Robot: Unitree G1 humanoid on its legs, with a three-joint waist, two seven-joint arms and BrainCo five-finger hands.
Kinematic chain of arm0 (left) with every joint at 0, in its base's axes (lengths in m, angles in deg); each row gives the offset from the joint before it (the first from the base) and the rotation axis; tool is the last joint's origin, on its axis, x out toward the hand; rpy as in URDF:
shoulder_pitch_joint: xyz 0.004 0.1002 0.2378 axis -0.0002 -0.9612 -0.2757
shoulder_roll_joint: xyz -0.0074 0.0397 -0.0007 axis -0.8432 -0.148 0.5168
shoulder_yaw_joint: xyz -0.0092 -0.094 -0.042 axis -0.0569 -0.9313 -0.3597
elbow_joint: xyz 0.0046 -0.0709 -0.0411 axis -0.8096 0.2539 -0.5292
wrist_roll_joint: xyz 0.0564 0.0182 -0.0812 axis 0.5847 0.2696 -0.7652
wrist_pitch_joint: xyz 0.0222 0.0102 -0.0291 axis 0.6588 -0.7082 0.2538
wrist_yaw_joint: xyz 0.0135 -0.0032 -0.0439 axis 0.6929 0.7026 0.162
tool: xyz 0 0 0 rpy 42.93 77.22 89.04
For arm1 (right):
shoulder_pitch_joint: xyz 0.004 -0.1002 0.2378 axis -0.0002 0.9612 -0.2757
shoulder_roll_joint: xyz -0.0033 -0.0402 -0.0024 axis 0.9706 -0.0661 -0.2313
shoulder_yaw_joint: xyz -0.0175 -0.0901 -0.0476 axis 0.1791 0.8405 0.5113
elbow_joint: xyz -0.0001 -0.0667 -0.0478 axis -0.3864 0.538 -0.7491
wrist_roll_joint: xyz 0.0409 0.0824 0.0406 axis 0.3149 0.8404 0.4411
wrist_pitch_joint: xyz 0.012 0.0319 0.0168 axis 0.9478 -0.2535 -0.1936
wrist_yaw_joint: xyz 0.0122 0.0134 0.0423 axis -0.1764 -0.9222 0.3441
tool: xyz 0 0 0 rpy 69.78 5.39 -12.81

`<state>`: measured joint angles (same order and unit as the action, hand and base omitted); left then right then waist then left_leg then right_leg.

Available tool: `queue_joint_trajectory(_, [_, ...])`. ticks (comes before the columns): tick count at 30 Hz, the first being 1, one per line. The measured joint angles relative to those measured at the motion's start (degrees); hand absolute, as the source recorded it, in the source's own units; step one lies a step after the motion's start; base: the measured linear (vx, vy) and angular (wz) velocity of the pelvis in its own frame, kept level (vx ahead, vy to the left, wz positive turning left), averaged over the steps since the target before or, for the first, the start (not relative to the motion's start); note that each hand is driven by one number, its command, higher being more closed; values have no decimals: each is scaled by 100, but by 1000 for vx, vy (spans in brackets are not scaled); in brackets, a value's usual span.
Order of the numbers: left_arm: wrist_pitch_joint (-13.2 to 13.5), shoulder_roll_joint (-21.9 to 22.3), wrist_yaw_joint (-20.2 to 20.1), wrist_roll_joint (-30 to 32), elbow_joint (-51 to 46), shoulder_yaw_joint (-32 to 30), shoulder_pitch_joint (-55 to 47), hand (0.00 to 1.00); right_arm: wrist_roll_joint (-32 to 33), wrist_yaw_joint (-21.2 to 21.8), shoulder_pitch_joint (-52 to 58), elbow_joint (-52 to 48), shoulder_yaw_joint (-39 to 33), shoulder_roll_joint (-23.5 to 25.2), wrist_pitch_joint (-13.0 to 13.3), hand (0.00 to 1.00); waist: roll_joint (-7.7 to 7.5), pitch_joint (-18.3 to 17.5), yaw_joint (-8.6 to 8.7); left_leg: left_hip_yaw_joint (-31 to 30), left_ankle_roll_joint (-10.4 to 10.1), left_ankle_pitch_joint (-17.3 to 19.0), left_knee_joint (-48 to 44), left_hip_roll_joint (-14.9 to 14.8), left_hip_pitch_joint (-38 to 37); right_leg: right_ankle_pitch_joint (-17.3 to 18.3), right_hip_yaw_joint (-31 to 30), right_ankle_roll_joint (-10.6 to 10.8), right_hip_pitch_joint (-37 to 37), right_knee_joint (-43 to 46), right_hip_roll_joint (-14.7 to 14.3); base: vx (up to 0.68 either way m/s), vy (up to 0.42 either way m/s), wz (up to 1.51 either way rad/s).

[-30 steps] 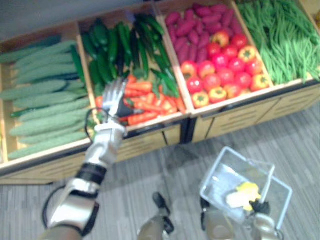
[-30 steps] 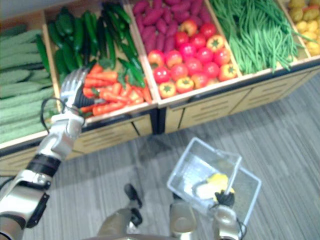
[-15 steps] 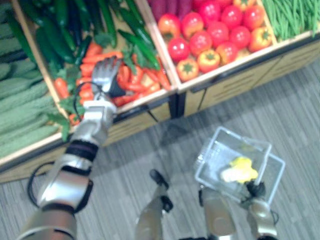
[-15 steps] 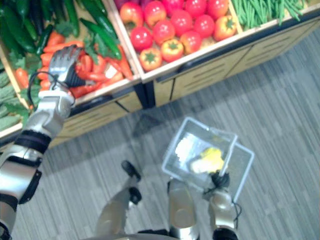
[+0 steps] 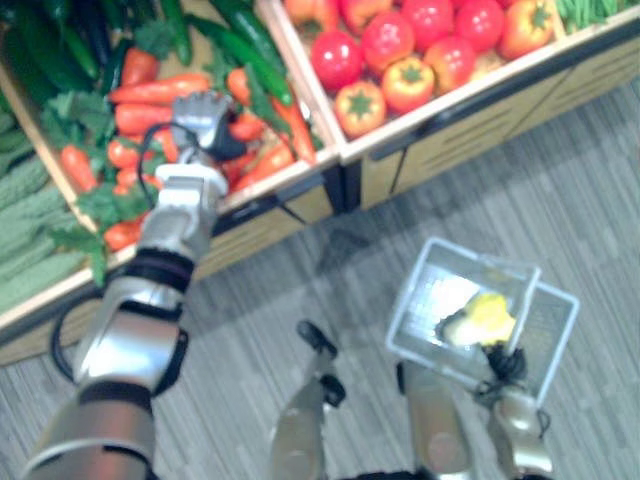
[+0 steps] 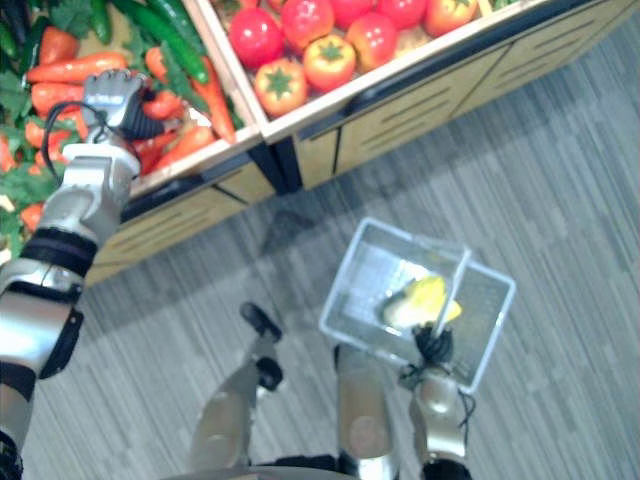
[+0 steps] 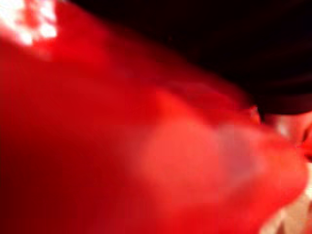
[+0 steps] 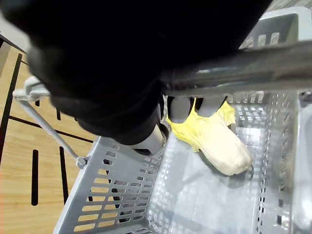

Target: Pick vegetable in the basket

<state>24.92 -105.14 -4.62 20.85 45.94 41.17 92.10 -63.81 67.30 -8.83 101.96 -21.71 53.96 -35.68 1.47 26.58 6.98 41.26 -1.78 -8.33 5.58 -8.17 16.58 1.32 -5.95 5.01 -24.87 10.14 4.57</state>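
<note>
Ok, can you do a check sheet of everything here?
surface: wooden produce stand, divided into bins.
job's things: orange carrots in one bin; grey plastic mesh basket holding a pale yellow leafy cabbage.
clutter: nothing seen.
hands: left hand down on the carrots, grip unclear; right hand curled round the basket's handle.
cables: black cable looping at each wrist.
surroundings: red tomatoes, dark green cucumbers, grey striped floor.

Cabbage (image 8: 222,146) (pale yellow) lies in grey basket (image 8: 117,204).

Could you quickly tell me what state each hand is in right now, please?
Left hand: down among the orange carrots; grip cannot be told.
Right hand: closed round the grey plastic basket's handle.
</note>
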Motion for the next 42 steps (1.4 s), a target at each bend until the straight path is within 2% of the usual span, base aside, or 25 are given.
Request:
queue_joint_trajectory(3, [9, 2, -99, 248, 8, 8, 65, 100, 28, 70, 197, -171, 7, 0, 76, 100, 4, 2, -96, 101, 7, -6, -3, -25, -34, 0, 20, 0, 24, 5, -13, 100, 6, -2])
queue_joint_trajectory(9, [19, -28, -198, 526, 102, 58, -66, 100, 39, 112, 376, -320, 223, -69, 87, 100, 22, 10, -111, 123, -17, 12, -3, -72, -398, 27, 242, -27, 457, 40, -17, 103, -7, 11])
queue_joint_trajectory(12, [26, -180, -195, 691, 41, 56, -229, 100, 39, 212, 409, -393, 290, -72, 87, 100, 25, 8, -110, 82, -19, 16, -3, -83, -554, 90, 349, -59, 619, 130, -16, 79, -26, 14])
queue_joint_trajectory(15, [15, -520, -176, 694, 26, 33, -364, 100, 42, 271, 426, -396, 290, -85, 94, 100, 35, 1, -122, 23, -14, 13, -3, -74, -670, 216, 467, -92, 741, 219, 7, 73, -53, 16])
queue_joint_trajectory(19, [1, -895, -90, 700, -143, -20, -483, 100, 46, 327, 424, -145, 286, -180, 119, 100, 69, -22, -86, -143, -1, 2, -4, -62, -907, 291, 618, -110, 1066, 219, 20, 46, -47, 17])
queue_joint_trajectory(21, [-16, -1107, 99, 701, -481, -67, -489, 100, 48, 336, 410, 46, 227, -191, 126, 100, 70, -29, -50, -299, 18, -11, -4, -42, -1008, 322, 722, -112, 1232, 212, 37, 41, -48, 23])
queue_joint_trajectory(23, [-112, -1186, 182, 700, -735, -88, -538, 100, 49, 338, 408, 141, 178, -190, 126, 100, 84, -119, -24, -384, 42, -28, -3, -14, -989, 344, 764, -98, 1251, 204, 58, 22, -23, 22])
queue_joint_trajectory(25, [-130, -1193, 286, 701, -969, -118, -762, 100, 48, 338, 377, 382, 149, -187, 119, 100, 103, -317, 72, -473, 55, -37, -3, 45, -1009, 358, 838, -79, 1341, 158, 96, 50, 0, 19])
queue_joint_trajectory(31, [-131, -746, 326, 701, -1425, -104, -1324, 100, 32, 330, 439, 776, -115, -38, 31, 100, 92, -827, 161, -591, 50, -31, 0, 84, -1328, 358, 852, -78, 1782, -39, 115, 38, -2, 4])
queue_joint_trajectory(33, [-164, -453, 331, 694, -1610, 17, -1493, 100, 33, 327, 528, 781, -139, -7, -40, 100, 94, -976, 212, -610, 42, -23, 3, 95, -1381, 361, 858, -73, 1838, -43, 127, -3, 4, 2])
queue_joint_trajectory(36, [-137, 298, 330, 669, -2248, 173, -1986, 100, 34, 300, 664, 711, -318, 83, -146, 100, 82, -1163, 342, -585, 13, 6, 2, 129, -1494, 383, 813, -41, 1845, 21, 169, -11, 13, -12])
queue_joint_trajectory(38, [-71, 690, 324, 591, -2568, 290, -2342, 100, 34, 264, 612, 637, -346, 70, -189, 100, 72, -1170, 327, -334, -13, 79, -1, 126, -1668, 630, 1138, -238, 1796, 177, 363, -34, 34, -65])
queue_joint_trajectory(39, [-26, 908, 325, 570, -2834, 290, -2654, 100, 33, 199, 527, 609, -347, 16, -216, 100, 88, -1178, 306, -29, 10, 158, -5, 163, -1782, 654, 2181, -756, 1764, 430, 783, -23, 118, -119])
queue_joint_trajectory(40, [78, 1058, 325, 472, -3141, 284, -2979, 100, 16, 156, 401, 467, -311, -38, -282, 100, 116, -1202, 262, 338, 189, 235, -4, 85, -1889, 716, 3433, -1371, 1738, 829, 1327, -21, 132, -137])
queue_joint_trajectory(41, [131, 1142, 325, 366, -3334, 260, -3155, 100, -6, 144, 390, 419, -267, -59, -287, 100, 89, -1223, 214, 532, 214, 265, -4, 71, -1939, 735, 4018, -1436, 1758, 1054, 1631, -34, 113, -167])
queue_joint_trajectory(42, [195, 1340, 326, 215, -3726, 111, -3564, 100, -50, 152, 363, 397, -105, -43, -304, 100, -34, -1286, 88, 968, 170, 304, -16, 54, -2068, 699, 4780, -1381, 1769, 1333, 2044, -13, 30, -149])
